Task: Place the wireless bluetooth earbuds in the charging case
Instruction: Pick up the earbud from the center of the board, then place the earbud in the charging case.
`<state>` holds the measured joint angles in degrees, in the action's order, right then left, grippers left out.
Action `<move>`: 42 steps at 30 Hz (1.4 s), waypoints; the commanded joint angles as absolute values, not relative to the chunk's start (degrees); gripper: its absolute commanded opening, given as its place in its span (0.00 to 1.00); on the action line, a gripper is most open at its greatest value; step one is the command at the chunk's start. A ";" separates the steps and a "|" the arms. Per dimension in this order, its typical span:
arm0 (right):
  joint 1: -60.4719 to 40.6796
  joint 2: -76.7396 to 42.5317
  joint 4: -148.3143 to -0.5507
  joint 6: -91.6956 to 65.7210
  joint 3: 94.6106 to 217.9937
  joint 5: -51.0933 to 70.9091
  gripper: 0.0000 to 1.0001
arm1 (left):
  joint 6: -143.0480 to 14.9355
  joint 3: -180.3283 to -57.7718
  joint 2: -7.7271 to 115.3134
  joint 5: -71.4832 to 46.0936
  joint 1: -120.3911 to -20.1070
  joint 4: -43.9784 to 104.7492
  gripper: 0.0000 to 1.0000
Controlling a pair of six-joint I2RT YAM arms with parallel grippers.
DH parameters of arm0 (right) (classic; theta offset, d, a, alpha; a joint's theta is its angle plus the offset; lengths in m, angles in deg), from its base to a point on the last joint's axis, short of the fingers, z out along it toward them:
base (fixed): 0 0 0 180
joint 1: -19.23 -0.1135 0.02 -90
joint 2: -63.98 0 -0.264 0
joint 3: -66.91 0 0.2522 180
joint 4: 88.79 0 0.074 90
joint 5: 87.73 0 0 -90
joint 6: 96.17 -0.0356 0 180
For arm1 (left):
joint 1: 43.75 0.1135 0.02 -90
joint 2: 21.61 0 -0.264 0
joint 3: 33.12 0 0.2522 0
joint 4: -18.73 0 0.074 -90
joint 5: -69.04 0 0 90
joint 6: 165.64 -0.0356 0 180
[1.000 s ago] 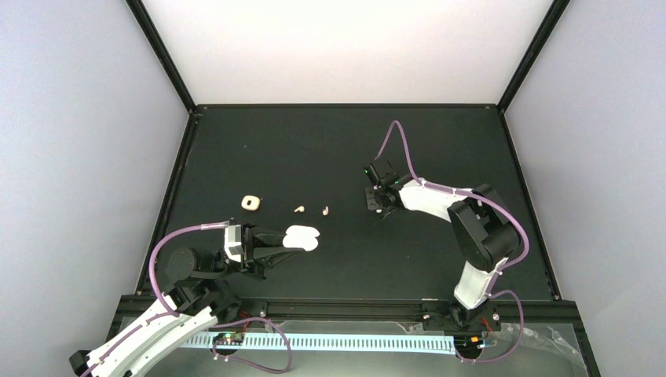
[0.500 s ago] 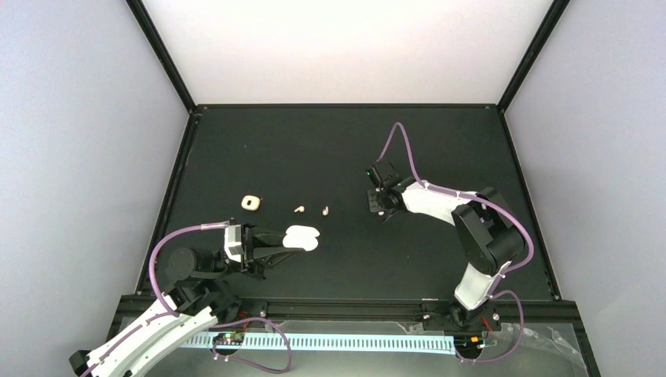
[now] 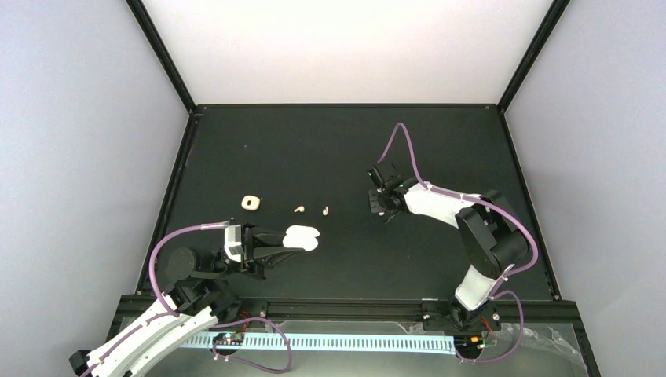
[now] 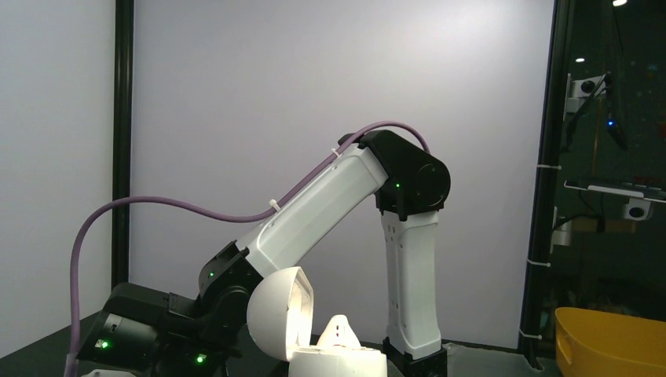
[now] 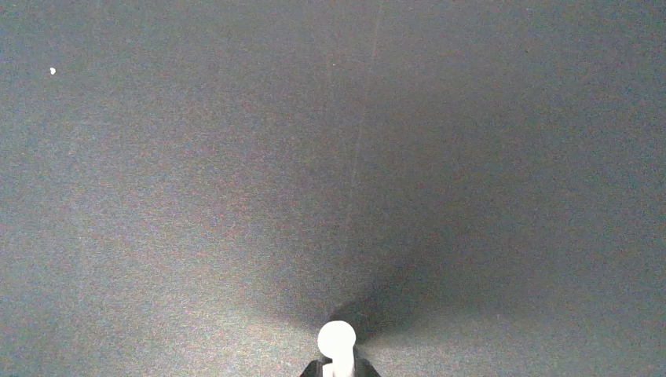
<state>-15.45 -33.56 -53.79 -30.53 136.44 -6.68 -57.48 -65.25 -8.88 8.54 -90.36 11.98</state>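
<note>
left claw [image 3: 286, 239] grips the open case [image 3: 306, 239], right claw [image 3: 380, 206] pinches a white earbud [image 5: 336, 339]

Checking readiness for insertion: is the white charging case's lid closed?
No, the charging case has its lid swung up and open in the left wrist view.
</note>
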 commanded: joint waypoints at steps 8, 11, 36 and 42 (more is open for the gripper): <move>-15.22 -32.11 -54.29 -30.52 135.73 -7.69 0.06 | -57.13 -65.34 -9.04 8.04 -90.51 11.48 0.02; -15.22 -31.44 -54.21 -30.47 135.61 -7.93 0.04 | -57.09 -65.34 -9.04 7.92 -90.51 11.47 0.02; -28.53 11.99 -31.47 -10.03 155.39 39.02 0.01 | -58.28 -68.89 -1.19 12.53 -90.56 4.83 0.02; -44.12 4.45 -28.09 -7.23 166.46 27.41 0.01 | -57.29 -70.46 3.02 15.93 -90.54 1.94 0.02</move>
<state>-37.15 9.04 -33.71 -10.60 160.87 33.66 -57.53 -67.50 1.59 12.41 -90.36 6.77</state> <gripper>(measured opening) 0.015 0.223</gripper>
